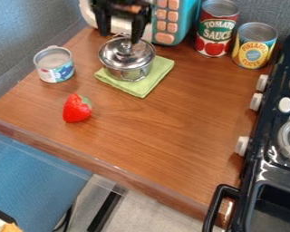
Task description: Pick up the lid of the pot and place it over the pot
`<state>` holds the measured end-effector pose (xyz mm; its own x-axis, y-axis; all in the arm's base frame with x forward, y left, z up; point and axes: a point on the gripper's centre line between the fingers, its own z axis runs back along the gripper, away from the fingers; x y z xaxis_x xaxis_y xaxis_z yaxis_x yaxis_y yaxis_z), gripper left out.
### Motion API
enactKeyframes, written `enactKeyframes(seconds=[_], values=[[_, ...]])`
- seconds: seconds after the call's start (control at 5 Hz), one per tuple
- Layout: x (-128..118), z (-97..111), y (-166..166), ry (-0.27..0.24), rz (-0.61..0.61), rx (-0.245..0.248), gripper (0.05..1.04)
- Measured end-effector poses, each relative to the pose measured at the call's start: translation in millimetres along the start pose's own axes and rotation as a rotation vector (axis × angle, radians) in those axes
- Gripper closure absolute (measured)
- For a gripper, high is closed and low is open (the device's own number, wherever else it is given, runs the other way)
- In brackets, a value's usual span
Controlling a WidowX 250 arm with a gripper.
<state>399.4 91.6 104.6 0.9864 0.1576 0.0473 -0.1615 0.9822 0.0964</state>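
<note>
From my station I read the scene starting at the near edge of the wooden counter (166,145), where nothing bears on the job; the stove (282,176) runs along the right side. Further in, on the left, stand a strawberry (76,108) and, beyond it, a small can (55,65), both well apart from the work. Toward the far side, the pot (128,74) rests on a folded green cloth (141,87), and its lid (121,53) lies over the mouth, covering it. I can't tell whether the rim is fully seated all the way round. Just above hangs my gripper (119,37), its two fingers spread apart, one close by the lid's knob; I see no grip on the lid, though I can't rule out that the fingertip touches the knob. Behind, a toy microwave (169,20) stands close by, with two taller cans (216,29) to the right. I judge the placing all but done: what I have left is to check the seating, then raise the arm straight up without nudging the knob.
</note>
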Motion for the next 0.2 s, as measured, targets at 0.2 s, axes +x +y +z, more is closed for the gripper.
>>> enactKeyframes(seconds=[0.2], values=[[-5.2,18.2,1.2,0.011,0.036,-0.006,0.081]])
